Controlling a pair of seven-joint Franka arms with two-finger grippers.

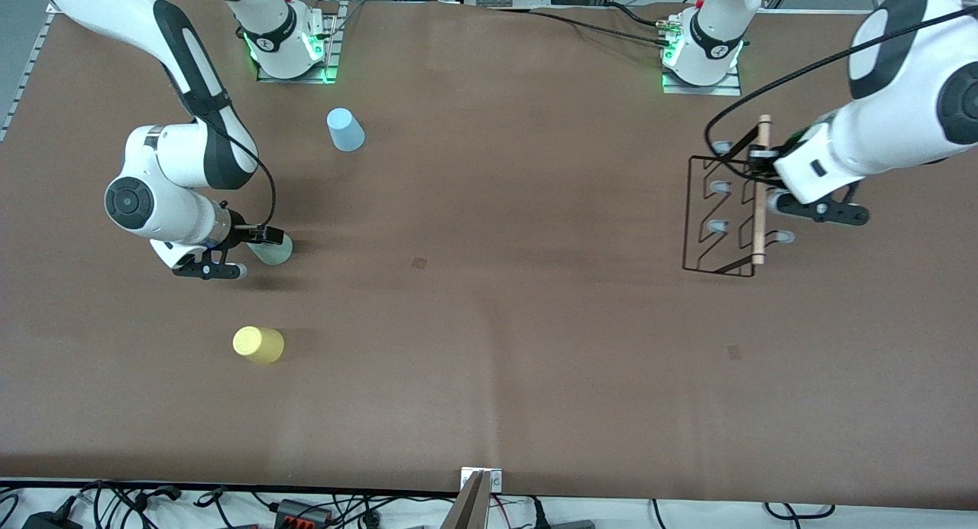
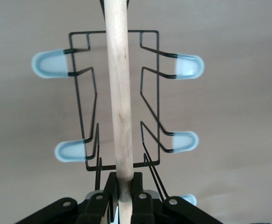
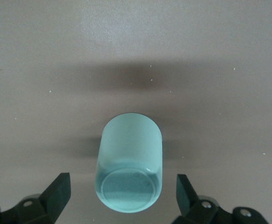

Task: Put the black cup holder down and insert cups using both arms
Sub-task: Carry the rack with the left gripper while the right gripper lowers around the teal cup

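Observation:
The black cup holder [image 1: 717, 215] is at the left arm's end of the table, its wooden rod handle [image 1: 759, 208] on top. My left gripper [image 1: 758, 162] is shut on the rod [image 2: 118, 93] near one end; the wire prongs with pale caps [image 2: 50, 64] spread below it. The pale grey-green cup [image 1: 275, 250] stands upside down at the right arm's end. My right gripper [image 1: 262, 240] is open around it, one finger [image 3: 56, 192] on each side of the cup [image 3: 129, 163], not touching. The light blue cup [image 1: 345, 130] and yellow cup [image 1: 258, 345] stand upside down nearby.
The brown table mat [image 1: 489, 322] spans the table. The blue cup is near the right arm's base [image 1: 289, 47]; the yellow cup is nearer the front camera than the grey-green one. Cables run along the table's front edge [image 1: 306, 506].

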